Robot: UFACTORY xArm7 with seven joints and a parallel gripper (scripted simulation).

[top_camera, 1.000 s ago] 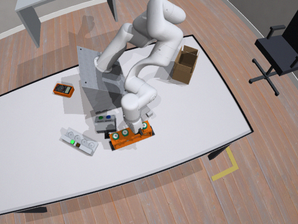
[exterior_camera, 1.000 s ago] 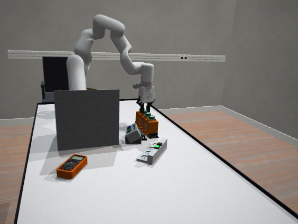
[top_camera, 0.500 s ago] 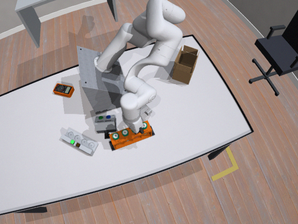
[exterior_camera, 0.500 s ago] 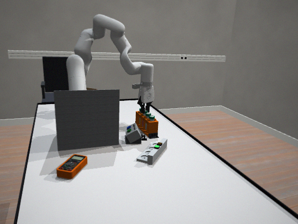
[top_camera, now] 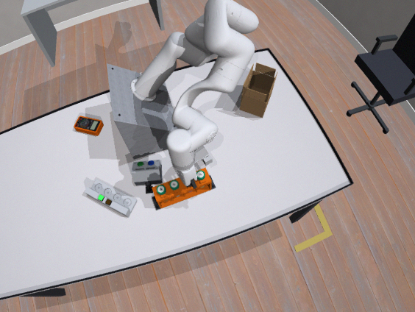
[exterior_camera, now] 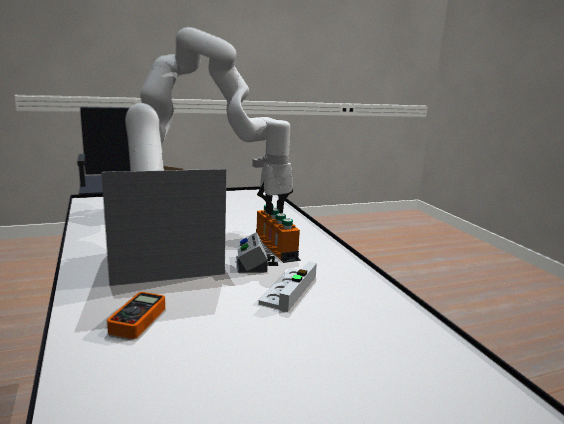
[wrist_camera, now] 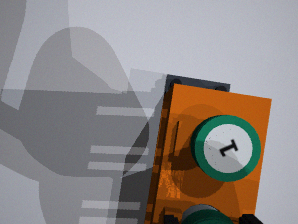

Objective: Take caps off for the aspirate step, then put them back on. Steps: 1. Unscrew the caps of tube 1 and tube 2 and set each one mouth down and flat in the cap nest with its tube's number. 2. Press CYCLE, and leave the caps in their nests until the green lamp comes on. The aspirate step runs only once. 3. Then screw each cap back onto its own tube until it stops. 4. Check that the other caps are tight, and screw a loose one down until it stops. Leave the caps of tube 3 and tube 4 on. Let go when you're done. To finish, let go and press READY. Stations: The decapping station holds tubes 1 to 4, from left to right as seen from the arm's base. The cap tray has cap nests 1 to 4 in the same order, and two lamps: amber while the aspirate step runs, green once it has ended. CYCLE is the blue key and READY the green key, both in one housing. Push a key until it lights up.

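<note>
A white table carried everything, and the white arm reached from its grey base plate down onto the orange decapping station. An open cardboard box stood well apart from the station, beyond the arm's elbow towards the table's far edge.

Seen from above, the station lay near the table's front edge. The grey key housing, with a green key and a blue key on top, sat just beside the station on the base-plate side. The white cap tray lay near the station's tube 4 end, and its green lamp was lit. An orange multimeter lay well apart from the station, past the tray and housing.

The gripper stood upright over the station's second position. Its fingers were partly closed, clamped on the cap of tube 2, which showed only as a green sliver at the bottom edge of the wrist view. Right next to it, the cap marked 1 sat on its own tube at the station's end. The other two green caps sat on their tubes on the far side of the gripper.
</note>
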